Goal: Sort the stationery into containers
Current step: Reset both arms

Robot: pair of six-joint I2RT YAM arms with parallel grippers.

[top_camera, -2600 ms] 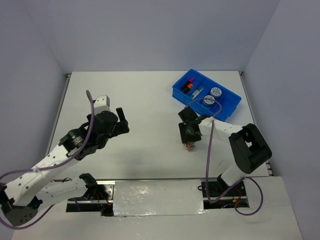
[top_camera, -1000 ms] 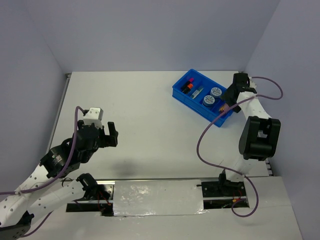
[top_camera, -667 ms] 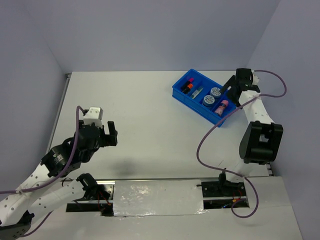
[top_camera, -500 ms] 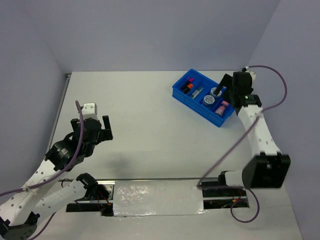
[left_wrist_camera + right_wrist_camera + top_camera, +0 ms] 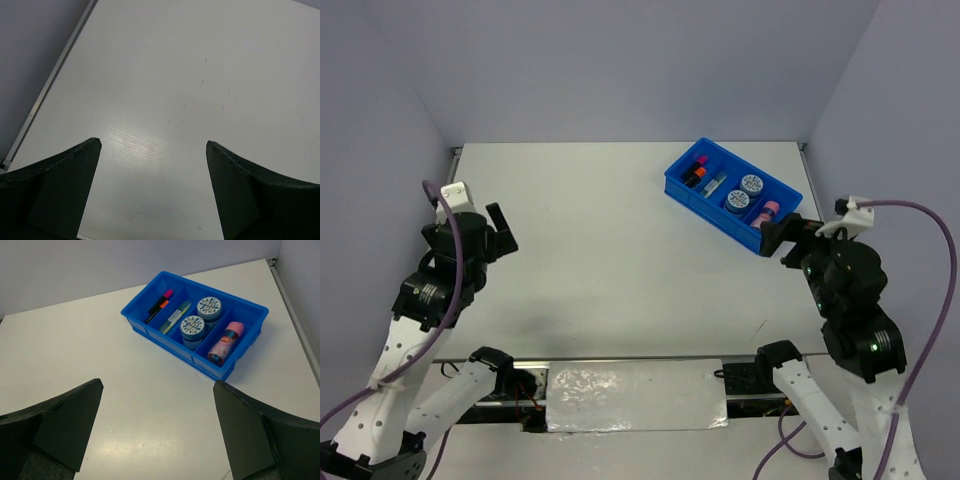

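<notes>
Overhead and wrist views of the sorting station. The blue three-compartment tray (image 5: 167,341) sits at the far right of the white table (image 5: 200,75), set at an angle to the table's edges. Its compartments run side by side along its length.

In the right wrist view, the leftmost compartment holds black highlighters (image 5: 156,307), one with a pink cap (image 5: 168,292) and one with an orange cap (image 5: 162,304). The next compartment holds thin pens (image 5: 175,316) and two round blue tubs (image 5: 209,306), one behind the other and touching. The rightmost holds the pink-gold cylinder (image 5: 225,343), lying on its side along the compartment.

The right gripper (image 5: 157,384) hangs above the table on the near side of the tray, well apart from it. Its fingers are spread wide with nothing between them. The left gripper (image 5: 152,142) is raised over the left part of the table, far from the tray. Its fingers are likewise parted and empty, and only bare tabletop shows between them.
</notes>
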